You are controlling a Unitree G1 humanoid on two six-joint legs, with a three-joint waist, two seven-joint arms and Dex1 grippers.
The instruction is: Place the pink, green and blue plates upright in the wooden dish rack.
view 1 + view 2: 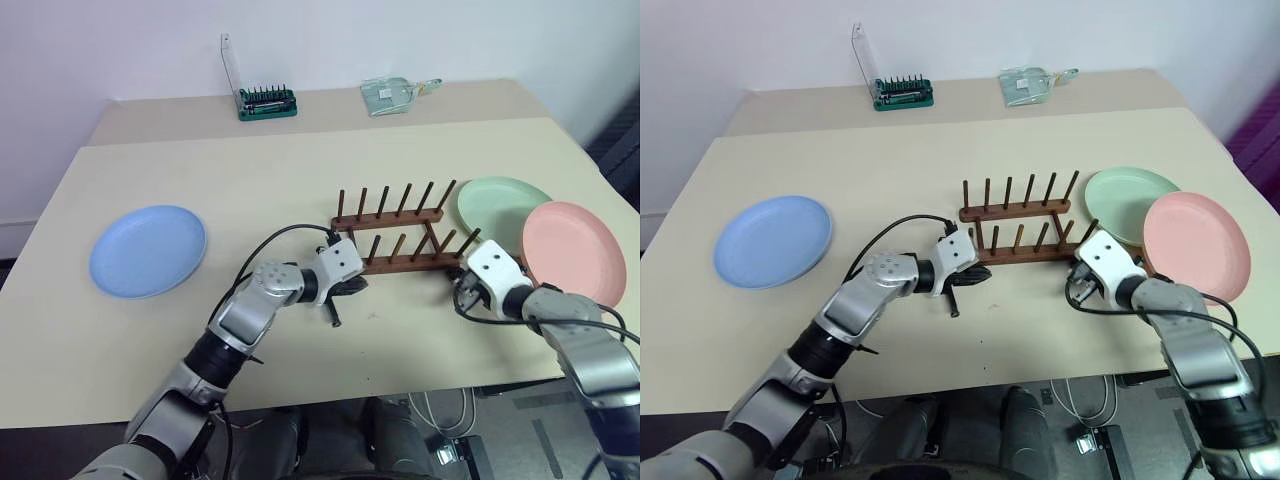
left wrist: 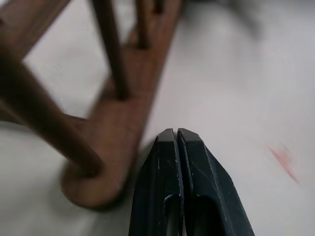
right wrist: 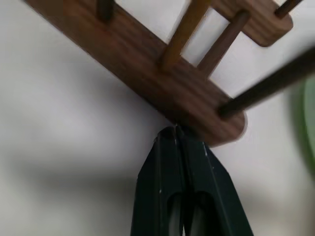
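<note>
I see no plate racked yet: blue plate (image 1: 148, 250) at nine o'clock, green plate (image 1: 502, 203) and pink plate (image 1: 572, 250) at three o'clock of the empty wooden dish rack (image 1: 400, 235). My left hand (image 1: 340, 300) and right hand (image 1: 464, 297), both pinched closed and empty, flank its near rail.

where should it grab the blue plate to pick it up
Probably by the rim. The blue plate lies flat on the table, well apart from the wooden dish rack, so only its raised edge offers anything to pinch. The near-right rim faces the left gripper, whose shut jaws would need to open first, one finger over the lip, one under.
</note>
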